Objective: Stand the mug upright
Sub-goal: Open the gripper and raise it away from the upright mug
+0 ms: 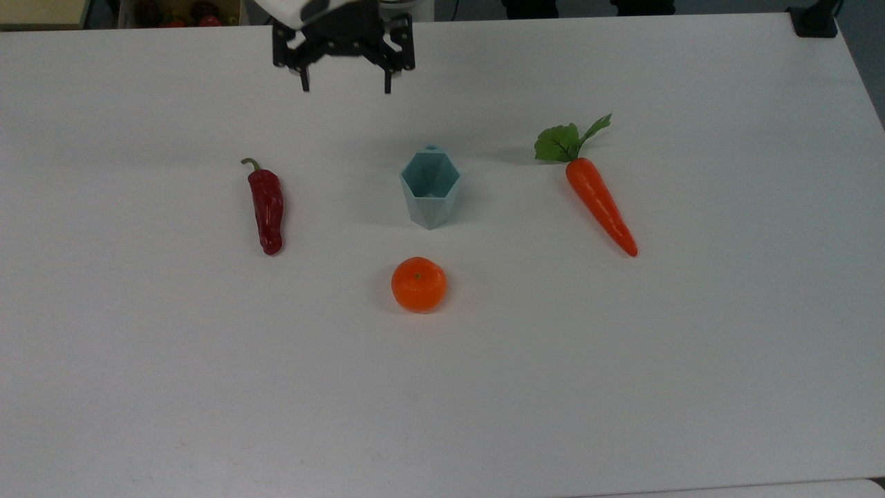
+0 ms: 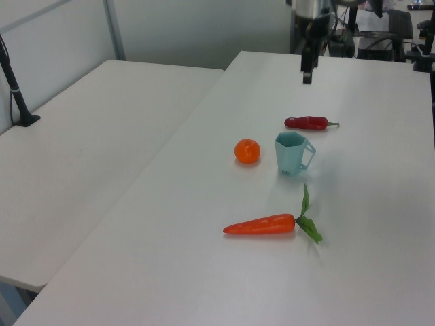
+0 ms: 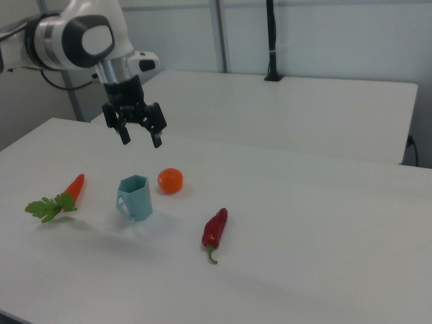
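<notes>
The pale blue faceted mug [image 1: 430, 188] stands upright on the table [image 1: 691, 346], hexagonal rim up, its handle toward the far side. The gripper [image 1: 344, 81] hangs well above it, fingers spread and empty.

Three pieces of produce spread out on the white tabletop [image 1: 622, 387].

There's the red chilli pepper [image 1: 267, 209] lying lengthwise toward the top view's left, curled stem at its far end; the orange tangerine [image 1: 418, 283] sits nearer the top view's bottom, well apart from it; and the carrot [image 1: 599, 204] lies on a slant at the top view's right, green leaves [image 1: 563, 140] at its upper end, tip pointing down and right. In the left view a second white table [image 2: 88, 156] stands alongside, with a black post [image 2: 15, 85] mounted at its edge.
</notes>
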